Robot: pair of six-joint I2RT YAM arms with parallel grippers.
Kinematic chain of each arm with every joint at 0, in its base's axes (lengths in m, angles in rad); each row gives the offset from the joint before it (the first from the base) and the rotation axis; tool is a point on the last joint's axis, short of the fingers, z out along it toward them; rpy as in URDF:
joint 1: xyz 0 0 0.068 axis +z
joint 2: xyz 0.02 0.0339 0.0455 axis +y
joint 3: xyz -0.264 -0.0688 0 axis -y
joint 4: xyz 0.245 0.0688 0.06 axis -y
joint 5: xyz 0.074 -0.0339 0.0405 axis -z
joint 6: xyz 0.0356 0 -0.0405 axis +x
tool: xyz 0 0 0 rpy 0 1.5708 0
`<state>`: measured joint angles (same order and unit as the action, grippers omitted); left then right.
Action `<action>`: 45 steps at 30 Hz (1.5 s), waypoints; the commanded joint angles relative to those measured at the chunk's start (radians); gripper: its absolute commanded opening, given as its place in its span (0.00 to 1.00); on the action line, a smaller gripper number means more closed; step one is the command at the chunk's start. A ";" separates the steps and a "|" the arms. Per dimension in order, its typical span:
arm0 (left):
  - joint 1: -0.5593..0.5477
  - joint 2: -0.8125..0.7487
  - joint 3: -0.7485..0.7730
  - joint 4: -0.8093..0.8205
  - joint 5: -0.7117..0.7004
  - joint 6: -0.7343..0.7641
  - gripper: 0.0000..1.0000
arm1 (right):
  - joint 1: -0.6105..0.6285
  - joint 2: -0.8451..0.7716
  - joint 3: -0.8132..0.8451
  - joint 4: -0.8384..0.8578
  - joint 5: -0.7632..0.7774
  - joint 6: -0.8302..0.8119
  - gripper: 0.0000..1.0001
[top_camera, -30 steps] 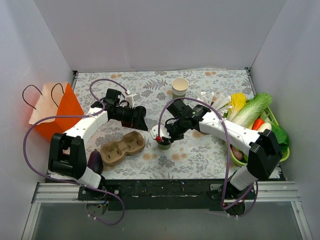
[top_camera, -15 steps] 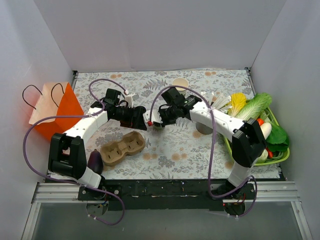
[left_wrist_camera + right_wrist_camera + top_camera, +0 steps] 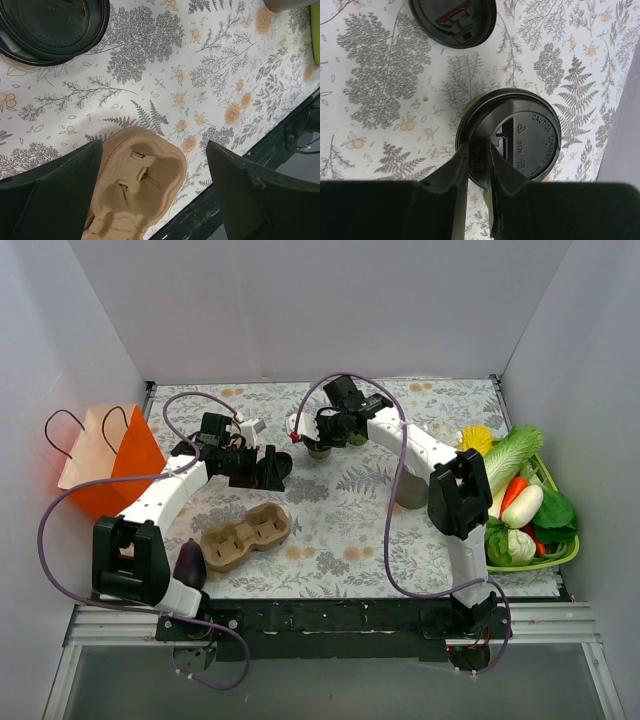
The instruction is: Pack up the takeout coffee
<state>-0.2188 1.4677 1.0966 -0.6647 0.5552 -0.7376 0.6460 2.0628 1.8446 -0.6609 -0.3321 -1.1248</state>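
Black-lidded takeout coffee [image 3: 520,132] pinched at lid rim by R gripper [image 3: 477,150], jaws narrow; L gripper [image 3: 155,147] spread wide, w/ cardboard carrier [image 3: 142,190] below.

You are looking at a robotics lab test cell, not a real café or kitchen. Plain white panel walls [image 3: 300,310] box in a small table on three sides, and a floral-patterned cloth [image 3: 350,510] covers its top. A white left arm [image 3: 165,490] and a white right arm [image 3: 420,445] stand bolted to a black rail [image 3: 330,618] at the near edge, trailing loose purple cables [image 3: 388,540]. Everything on the cloth reads as a staged prop:
- an orange paper bag [image 3: 125,465] with cord handles
- a brown moulded-pulp cup carrier [image 3: 245,535]
- a green plastic basket [image 3: 540,562] heaped with vegetables [image 3: 512,455]
- a dark purple eggplant [image 3: 190,562]
- the takeout coffee [image 3: 530,135], a small green paper cup under a round black plastic lid
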 commanded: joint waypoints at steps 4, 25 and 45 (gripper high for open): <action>0.001 -0.055 0.034 -0.029 -0.031 0.041 0.86 | -0.011 0.095 0.177 -0.068 -0.012 0.080 0.18; 0.025 -0.067 0.066 -0.168 0.028 0.383 0.84 | -0.034 -0.042 0.260 0.015 -0.016 0.373 0.67; 0.113 0.013 0.227 -0.675 -0.023 0.900 0.58 | -0.034 -0.470 -0.260 0.070 -0.021 0.565 0.63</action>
<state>-0.1093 1.4151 1.2732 -1.2865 0.5209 0.2451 0.6117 1.6226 1.5990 -0.6224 -0.3679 -0.5808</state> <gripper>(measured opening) 0.595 0.631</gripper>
